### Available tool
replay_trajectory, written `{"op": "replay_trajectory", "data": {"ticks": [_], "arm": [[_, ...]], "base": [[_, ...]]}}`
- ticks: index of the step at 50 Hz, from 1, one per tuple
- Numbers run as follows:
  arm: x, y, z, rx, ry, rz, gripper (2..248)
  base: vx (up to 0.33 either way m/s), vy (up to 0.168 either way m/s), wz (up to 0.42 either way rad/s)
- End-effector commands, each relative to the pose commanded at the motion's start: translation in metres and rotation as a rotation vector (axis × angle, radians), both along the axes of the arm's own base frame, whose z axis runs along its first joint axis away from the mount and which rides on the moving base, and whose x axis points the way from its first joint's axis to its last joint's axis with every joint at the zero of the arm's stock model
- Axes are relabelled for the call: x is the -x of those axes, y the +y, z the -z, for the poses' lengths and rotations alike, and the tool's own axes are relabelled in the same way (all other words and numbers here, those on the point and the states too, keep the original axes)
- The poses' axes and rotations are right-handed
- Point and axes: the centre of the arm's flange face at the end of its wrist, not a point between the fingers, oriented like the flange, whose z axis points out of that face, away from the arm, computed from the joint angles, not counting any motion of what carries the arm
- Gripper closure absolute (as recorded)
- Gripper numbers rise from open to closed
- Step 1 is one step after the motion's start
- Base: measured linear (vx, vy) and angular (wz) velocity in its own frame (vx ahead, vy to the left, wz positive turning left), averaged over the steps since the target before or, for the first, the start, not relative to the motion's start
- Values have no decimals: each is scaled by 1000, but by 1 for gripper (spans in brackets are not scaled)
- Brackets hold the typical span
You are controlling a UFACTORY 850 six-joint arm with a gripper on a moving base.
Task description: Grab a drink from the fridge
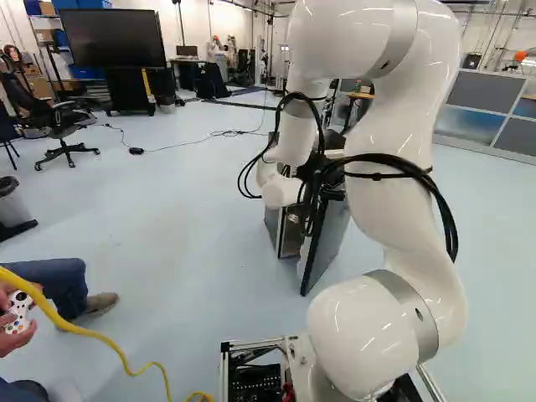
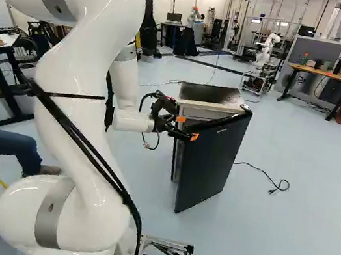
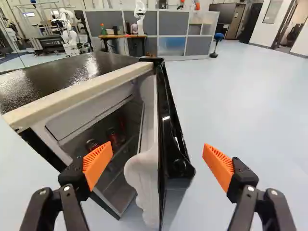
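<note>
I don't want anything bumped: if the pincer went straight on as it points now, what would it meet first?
Probably the fridge door, which shows between the open fingers of the pincer; depth is hard to judge.

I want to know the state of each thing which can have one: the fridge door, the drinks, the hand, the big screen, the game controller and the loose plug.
Fridge door: open, inside visible
Drinks: inside the fridge, not gripped
Hand: open, fingers wide apart
Big screen: dark
Game controller: held by a person
Loose plug: lying on the floor
</note>
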Motion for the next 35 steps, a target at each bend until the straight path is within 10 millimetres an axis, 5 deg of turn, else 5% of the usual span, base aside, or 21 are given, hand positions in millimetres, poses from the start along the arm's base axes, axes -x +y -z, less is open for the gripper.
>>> {"op": "replay_trajectory", "data": {"ticks": [16, 35], "arm": [[9, -12, 0, -4, 6, 59, 3], [42, -30, -1, -9, 33, 152, 3]], "base": [[0, 0, 0], [0, 0, 0]]}}
